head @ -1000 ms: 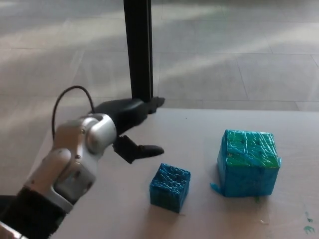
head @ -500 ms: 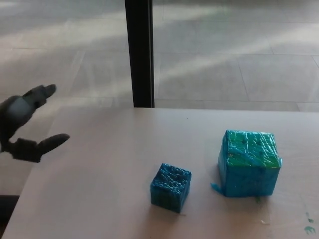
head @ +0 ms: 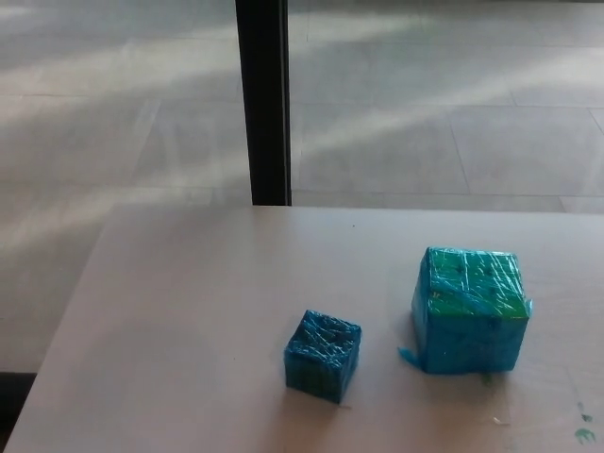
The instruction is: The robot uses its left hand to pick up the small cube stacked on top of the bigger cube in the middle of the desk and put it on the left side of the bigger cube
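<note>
Small cube (head: 323, 356) rests on the surface (head: 189, 311), near the bigger cube (head: 470, 310) at its 9 o'clock, apart from it and slightly rotated. Neither hand is in frame; finger state cannot be told. Placement appears complete, judged from position.

desk (head: 189, 311): near and right edges cut off by frame | black post (head: 262, 99): top cropped | green marks (head: 583, 429): too small to read
</note>
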Tool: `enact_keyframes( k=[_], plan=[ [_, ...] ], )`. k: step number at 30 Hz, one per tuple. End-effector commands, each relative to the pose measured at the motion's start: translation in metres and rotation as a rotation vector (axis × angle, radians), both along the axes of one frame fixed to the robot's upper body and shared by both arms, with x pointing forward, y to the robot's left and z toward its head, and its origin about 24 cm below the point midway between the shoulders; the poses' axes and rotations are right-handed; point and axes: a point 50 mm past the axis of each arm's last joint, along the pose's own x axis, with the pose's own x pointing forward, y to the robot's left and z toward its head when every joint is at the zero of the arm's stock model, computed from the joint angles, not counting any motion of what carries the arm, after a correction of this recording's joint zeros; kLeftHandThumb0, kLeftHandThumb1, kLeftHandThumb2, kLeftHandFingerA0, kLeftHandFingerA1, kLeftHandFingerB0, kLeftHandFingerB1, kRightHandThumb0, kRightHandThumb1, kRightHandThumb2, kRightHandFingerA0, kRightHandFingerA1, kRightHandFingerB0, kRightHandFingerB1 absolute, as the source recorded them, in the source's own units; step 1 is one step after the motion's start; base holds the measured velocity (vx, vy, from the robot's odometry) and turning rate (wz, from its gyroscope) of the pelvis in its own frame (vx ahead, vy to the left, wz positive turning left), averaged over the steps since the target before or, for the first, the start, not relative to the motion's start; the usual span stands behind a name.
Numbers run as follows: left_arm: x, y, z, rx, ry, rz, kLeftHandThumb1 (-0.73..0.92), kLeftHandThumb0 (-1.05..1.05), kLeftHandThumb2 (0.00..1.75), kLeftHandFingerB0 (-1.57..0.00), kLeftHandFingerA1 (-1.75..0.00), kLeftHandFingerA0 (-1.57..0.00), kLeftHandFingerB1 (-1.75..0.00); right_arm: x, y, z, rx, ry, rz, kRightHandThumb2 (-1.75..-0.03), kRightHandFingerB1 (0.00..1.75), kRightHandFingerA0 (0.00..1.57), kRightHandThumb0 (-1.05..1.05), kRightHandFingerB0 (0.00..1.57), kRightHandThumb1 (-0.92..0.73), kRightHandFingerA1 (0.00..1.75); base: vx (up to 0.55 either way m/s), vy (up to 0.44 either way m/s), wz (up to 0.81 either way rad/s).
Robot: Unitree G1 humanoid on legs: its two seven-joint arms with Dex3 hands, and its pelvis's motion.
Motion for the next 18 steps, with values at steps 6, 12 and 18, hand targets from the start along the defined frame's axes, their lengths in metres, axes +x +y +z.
enact_keyframes(
  k=[6, 12, 18],
  plan=[
    [-0.195, 0.047, -0.119, -0.484, -0.076, 1.075, 0.66, -0.77, 0.99, -0.04, -0.50, -0.10, -0.23, -0.006, -0.013, 0.007, 0.008, -0.021, -0.021, -0.68, 0.75, 0.67, -0.80, 0.51, -0.62, 0.95, 0.00, 0.000, 0.00],
    [-0.196, 0.040, -0.124, -0.543, 0.036, 1.064, 0.83, -0.75, 0.66, -0.08, -0.60, -0.32, -0.23, -0.004, -0.011, 0.009, 0.001, -0.024, -0.010, -0.72, 0.75, 0.64, -0.77, 0.48, -0.62, 0.94, 0.00, 0.000, 0.00],
    [-0.196, 0.036, -0.123, -0.464, 0.171, 1.033, 0.85, -0.80, 0.66, -0.43, -1.03, -0.59, -0.48, -0.002, -0.011, 0.009, -0.007, -0.020, 0.002, -0.70, 0.73, 0.67, -0.76, 0.49, -0.63, 0.91, 0.00, 0.000, 0.00]
  ],
)
